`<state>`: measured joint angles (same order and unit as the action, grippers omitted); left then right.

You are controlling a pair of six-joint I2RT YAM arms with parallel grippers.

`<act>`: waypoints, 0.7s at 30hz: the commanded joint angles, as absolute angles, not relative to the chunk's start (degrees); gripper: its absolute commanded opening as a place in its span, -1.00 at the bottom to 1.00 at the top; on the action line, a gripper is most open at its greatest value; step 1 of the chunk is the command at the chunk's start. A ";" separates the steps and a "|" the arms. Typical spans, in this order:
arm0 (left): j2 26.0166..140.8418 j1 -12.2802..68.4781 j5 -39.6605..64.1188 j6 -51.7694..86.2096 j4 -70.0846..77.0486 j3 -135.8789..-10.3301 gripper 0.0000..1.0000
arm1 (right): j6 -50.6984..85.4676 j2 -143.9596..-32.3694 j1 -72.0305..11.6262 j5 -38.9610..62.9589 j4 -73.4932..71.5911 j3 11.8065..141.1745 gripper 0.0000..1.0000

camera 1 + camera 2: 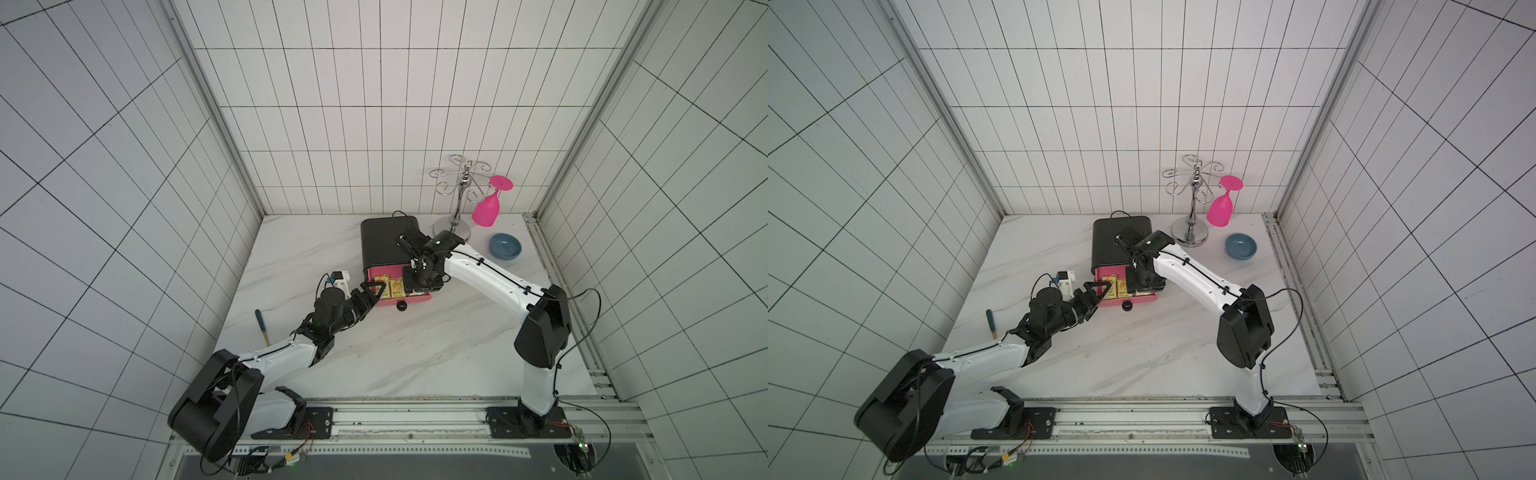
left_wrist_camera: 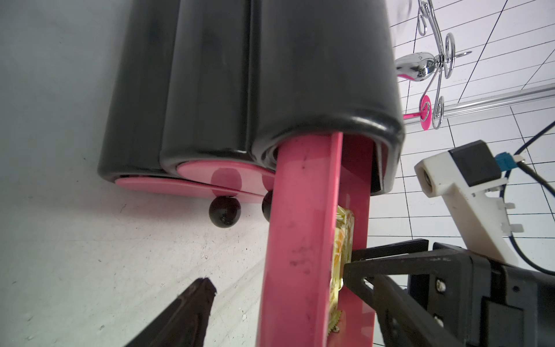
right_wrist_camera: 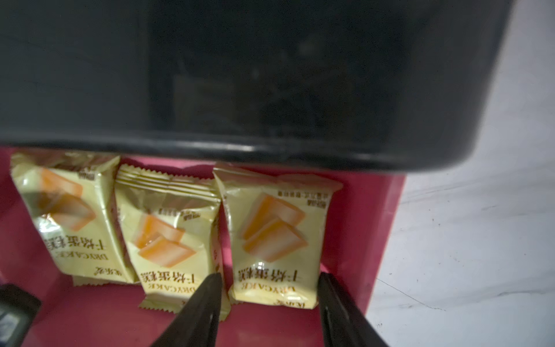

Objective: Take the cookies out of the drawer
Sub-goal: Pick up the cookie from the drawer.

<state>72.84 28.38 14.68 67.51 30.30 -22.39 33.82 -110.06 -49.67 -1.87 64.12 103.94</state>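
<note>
Three cookies [image 3: 168, 234] lie side by side, flat in the pulled-out pink drawer [image 3: 369, 228]. Right pincer [image 3: 267, 281] stands half open astride the end packet [image 3: 274, 240], gripping nothing yet. Left pincer [image 2: 279, 276] gapes wide across the drawer's side wall, one finger inside, likely to steady it; it holds nothing.
</note>
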 commanded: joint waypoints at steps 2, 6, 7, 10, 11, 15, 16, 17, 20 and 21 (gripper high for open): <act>73.98 28.29 15.21 67.27 32.12 -23.45 0.75 | 33.30 -111.66 -49.82 -6.16 66.07 104.60 0.11; 74.14 28.19 14.84 67.36 32.16 -23.60 0.75 | 33.40 -112.03 -49.92 -8.15 66.05 103.50 0.06; 74.31 28.22 14.85 67.40 32.17 -23.69 0.75 | 33.40 -112.20 -49.92 -8.48 66.02 103.53 0.04; 74.76 28.16 14.85 67.50 32.30 -23.82 0.75 | 33.14 -112.99 -50.04 -9.70 65.83 103.53 -0.05; 74.92 28.26 14.90 67.46 32.48 -23.83 0.75 | 33.13 -113.21 -50.04 -9.99 65.77 103.66 -0.10; 75.32 28.21 15.02 67.50 32.42 -24.09 0.75 | 33.18 -113.59 -50.36 -11.30 65.35 103.71 -0.22; 75.35 28.17 15.03 67.41 32.27 -24.30 0.75 | 33.20 -113.40 -50.49 -11.41 65.09 103.80 -0.30; 75.47 28.20 15.03 67.41 32.19 -24.34 0.75 | 33.22 -113.04 -50.60 -11.78 64.91 103.79 -0.31; 75.63 28.14 15.03 67.32 31.68 -24.52 0.75 | 33.40 -111.04 -50.89 -12.66 64.08 103.76 -0.34; 75.63 28.19 15.03 67.25 31.63 -24.61 0.75 | 33.26 -110.07 -50.89 -12.71 63.61 103.81 -0.34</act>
